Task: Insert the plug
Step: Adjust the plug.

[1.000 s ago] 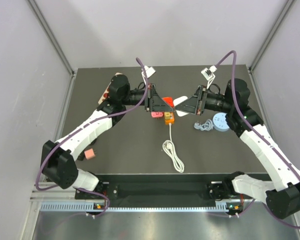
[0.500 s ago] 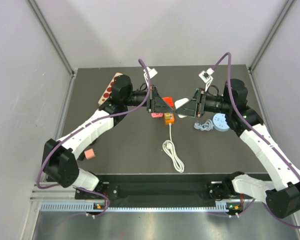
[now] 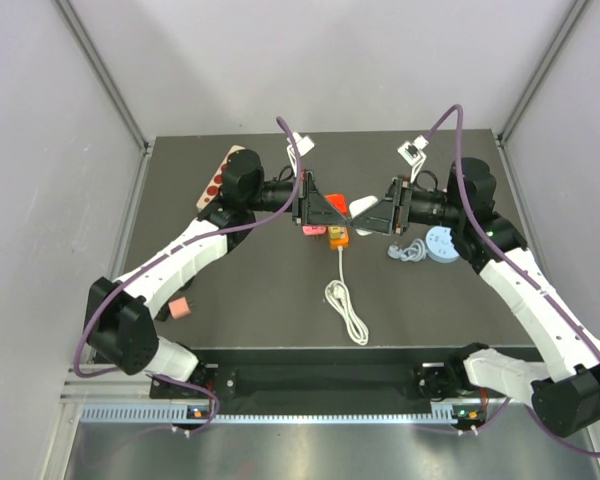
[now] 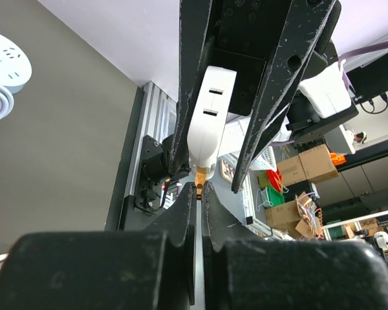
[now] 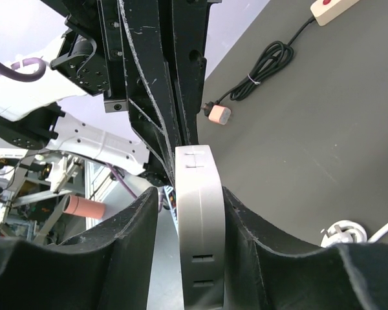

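Note:
In the top view my two grippers meet tip to tip above the orange power strip (image 3: pixel 337 238). A bit of the red plug (image 3: pixel 338 201) shows just behind the tips; most of it is hidden. My right gripper (image 3: pixel 365 215) is part open around a white slotted adapter block (image 5: pixel 197 219), also seen in the left wrist view (image 4: pixel 210 116). My left gripper (image 4: pixel 199 188) is shut on a thin brass prong (image 4: pixel 199 174) at that block's end. My left gripper's fingers (image 5: pixel 174 97) fill the right wrist view ahead of the block.
A white cable (image 3: pixel 346 308) runs from the orange strip toward me. A round blue power strip (image 3: pixel 443 243) with a grey cord lies right. A pink plug (image 3: pixel 180 307) lies at the left, a tan strip with red dots (image 3: pixel 220 175) at the far left.
My left arm has shifted slightly right, uncovering the tan strip with red dots. My right gripper has edged a little left. My left grip is unchanged; my right gripper has opened further.

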Robot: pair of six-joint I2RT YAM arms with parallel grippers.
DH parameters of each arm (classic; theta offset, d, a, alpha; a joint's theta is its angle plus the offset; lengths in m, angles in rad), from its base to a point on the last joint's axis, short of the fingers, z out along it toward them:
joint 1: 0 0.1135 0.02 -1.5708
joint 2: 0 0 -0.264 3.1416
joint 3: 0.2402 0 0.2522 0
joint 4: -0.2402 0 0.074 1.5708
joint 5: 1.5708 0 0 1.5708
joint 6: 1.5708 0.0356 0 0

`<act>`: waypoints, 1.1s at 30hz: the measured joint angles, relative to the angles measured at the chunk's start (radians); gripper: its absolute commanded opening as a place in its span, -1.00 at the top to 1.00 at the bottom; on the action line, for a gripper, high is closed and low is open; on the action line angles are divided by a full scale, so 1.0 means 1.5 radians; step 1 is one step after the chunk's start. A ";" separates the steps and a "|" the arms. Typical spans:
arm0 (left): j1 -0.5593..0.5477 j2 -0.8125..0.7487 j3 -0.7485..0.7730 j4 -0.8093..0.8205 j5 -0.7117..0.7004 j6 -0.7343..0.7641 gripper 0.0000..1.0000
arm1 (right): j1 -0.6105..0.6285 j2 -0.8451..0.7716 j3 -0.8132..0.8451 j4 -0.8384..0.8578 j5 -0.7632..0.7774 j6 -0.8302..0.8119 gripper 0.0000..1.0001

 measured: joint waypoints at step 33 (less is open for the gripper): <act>0.000 0.012 -0.004 0.024 0.035 -0.024 1.00 | -0.019 -0.014 -0.001 -0.024 -0.003 -0.038 1.00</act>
